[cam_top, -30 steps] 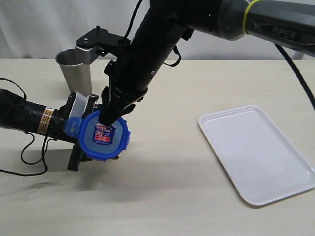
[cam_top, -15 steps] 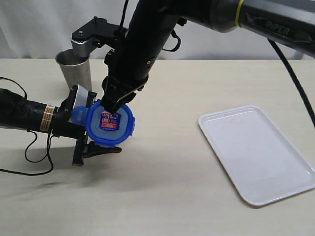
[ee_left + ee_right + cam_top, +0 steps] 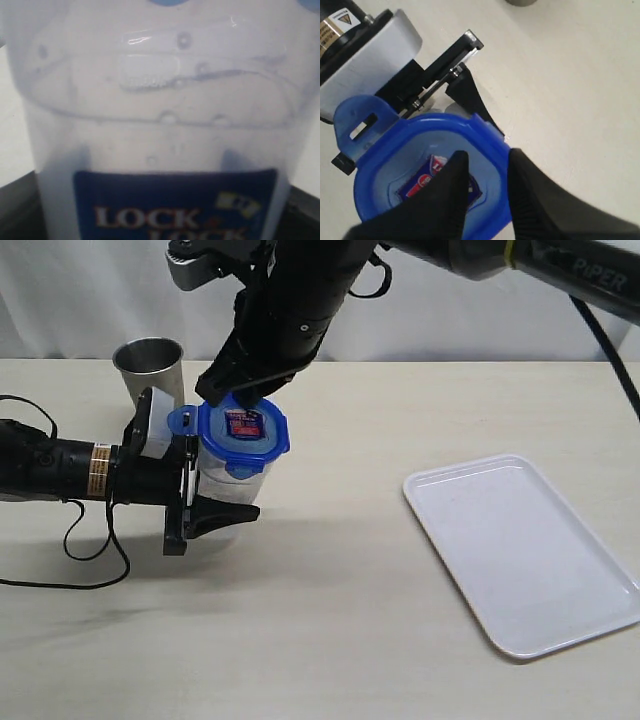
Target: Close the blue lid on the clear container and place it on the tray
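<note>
The clear container (image 3: 232,488) is held upright above the table, left of centre, with my left gripper (image 3: 235,492) shut on its side from the left. Its wall and label (image 3: 160,110) fill the left wrist view. The blue lid (image 3: 243,435) sits on its mouth, sticker up. My right gripper (image 3: 243,406) comes down from above onto the lid's far edge. Its jaws (image 3: 489,152) are closed on the lid's rim: one finger lies over the sticker, the other outside the rim. One flap (image 3: 360,120) sticks out unlatched. The white tray (image 3: 520,550) lies far right.
A grey steel cup (image 3: 152,365) stands just behind the left gripper and the container. The left arm's black cable (image 3: 90,540) loops on the table at the left edge. A white curtain closes the back.
The container has swung from lying tilted toward the camera to upright, lid now facing up. The right gripper rose with it, and its jaws have narrowed on the rim.
</note>
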Controlling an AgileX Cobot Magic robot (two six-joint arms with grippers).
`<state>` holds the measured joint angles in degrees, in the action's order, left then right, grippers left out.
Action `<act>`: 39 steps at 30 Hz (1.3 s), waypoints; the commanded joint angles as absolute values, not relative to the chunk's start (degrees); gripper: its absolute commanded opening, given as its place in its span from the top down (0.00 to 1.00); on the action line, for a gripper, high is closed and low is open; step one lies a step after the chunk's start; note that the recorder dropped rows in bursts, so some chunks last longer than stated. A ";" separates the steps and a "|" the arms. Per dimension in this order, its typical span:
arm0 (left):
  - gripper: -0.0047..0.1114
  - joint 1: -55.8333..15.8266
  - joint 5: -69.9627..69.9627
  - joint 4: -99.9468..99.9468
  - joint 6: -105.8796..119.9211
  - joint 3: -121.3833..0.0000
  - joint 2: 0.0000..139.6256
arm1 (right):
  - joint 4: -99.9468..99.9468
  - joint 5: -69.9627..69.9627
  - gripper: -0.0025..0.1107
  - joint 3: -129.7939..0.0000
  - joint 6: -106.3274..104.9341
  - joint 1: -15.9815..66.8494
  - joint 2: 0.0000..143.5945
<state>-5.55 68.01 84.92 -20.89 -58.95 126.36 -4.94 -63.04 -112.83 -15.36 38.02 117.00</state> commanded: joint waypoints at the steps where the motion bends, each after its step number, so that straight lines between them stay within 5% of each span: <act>1: 0.96 -5.98 69.96 82.26 -22.64 -59.10 125.53 | -5.36 -64.35 0.74 -112.27 -13.86 38.11 116.54; 10: 0.96 -5.98 68.59 80.15 -24.42 -59.10 125.53 | -8.39 -65.70 0.75 -111.67 -13.86 38.11 116.90; 18: 0.96 -5.98 69.23 80.38 -24.42 -59.10 125.53 | -0.57 -60.96 0.94 -105.49 -10.32 37.99 117.13; 39: 0.96 -6.08 67.24 80.28 -24.42 -59.10 125.53 | -0.43 -61.86 0.94 -103.96 -9.33 37.99 116.84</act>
<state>-5.55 63.16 82.81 -23.90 -58.95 126.36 0.00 -62.24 -104.49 -9.77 38.02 116.82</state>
